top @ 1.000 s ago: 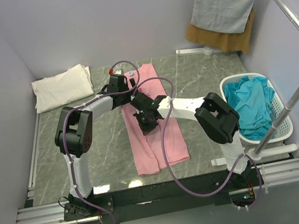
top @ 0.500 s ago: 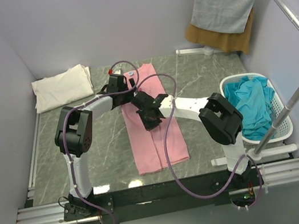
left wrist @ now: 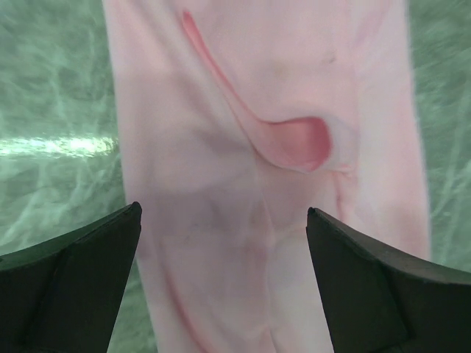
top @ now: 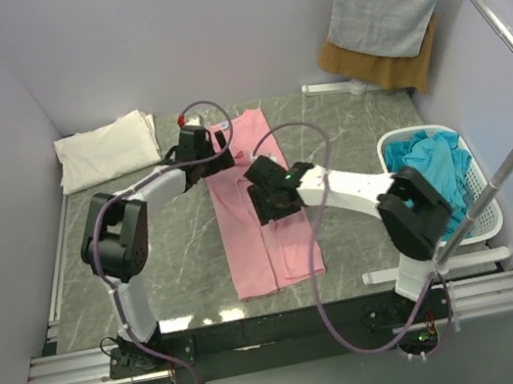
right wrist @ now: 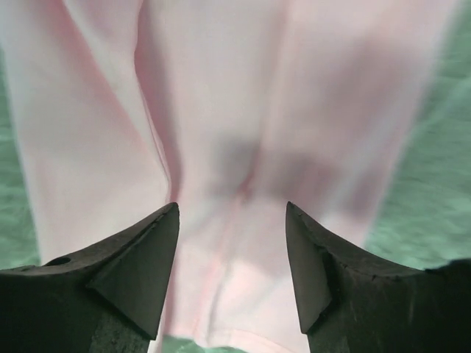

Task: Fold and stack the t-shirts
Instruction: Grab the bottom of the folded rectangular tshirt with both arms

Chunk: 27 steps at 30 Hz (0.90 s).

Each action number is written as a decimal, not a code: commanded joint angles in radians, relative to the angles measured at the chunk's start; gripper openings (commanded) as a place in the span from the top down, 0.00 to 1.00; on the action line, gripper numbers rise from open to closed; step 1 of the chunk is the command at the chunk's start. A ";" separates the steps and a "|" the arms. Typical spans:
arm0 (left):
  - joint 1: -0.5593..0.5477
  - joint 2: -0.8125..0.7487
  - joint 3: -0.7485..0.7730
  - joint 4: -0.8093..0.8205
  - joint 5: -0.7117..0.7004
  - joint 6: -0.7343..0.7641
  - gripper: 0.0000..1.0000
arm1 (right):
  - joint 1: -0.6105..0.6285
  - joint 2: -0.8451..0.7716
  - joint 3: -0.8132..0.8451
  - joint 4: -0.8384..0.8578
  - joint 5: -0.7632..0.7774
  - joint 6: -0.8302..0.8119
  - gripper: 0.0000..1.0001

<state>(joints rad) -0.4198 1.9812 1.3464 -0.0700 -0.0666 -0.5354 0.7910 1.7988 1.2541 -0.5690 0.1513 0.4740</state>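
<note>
The pink t-shirt (top: pixel 291 246) lies in the middle of the table (top: pixel 346 136) as a narrow strip, its long axis running near to far. Its neck tag (left wrist: pixel 298 141) shows beyond the left gripper (left wrist: pixel 222 213), so the collar is judged to point far and the hem near. That gripper hangs wide apart and empty. The right gripper (right wrist: pixel 232 213) stands partly spread over mid-strip, gripping nothing. Recommended: pinch both corners of one short end, carry it along the axis, and lay the edges flush.
</note>
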 commanded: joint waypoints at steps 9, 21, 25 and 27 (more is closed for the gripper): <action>-0.002 -0.462 -0.373 0.062 0.105 -0.107 0.01 | -0.203 -0.334 -0.309 0.056 -0.091 0.018 0.29; -0.292 -0.861 -0.782 -0.019 -0.005 -0.408 0.00 | -0.211 -0.581 -0.564 0.115 -0.265 0.118 0.31; -0.376 -0.970 -0.866 -0.030 -0.010 -0.501 0.01 | -0.211 -0.636 -0.633 0.126 -0.288 0.153 0.32; -0.422 -0.990 -0.905 -0.034 -0.027 -0.547 0.04 | -0.210 -0.650 -0.666 0.133 -0.292 0.166 0.32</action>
<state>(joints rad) -0.7731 1.0451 0.5018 -0.0925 -0.0475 -0.9447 0.5781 1.1881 0.6361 -0.4717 -0.1062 0.5915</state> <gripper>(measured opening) 0.976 0.683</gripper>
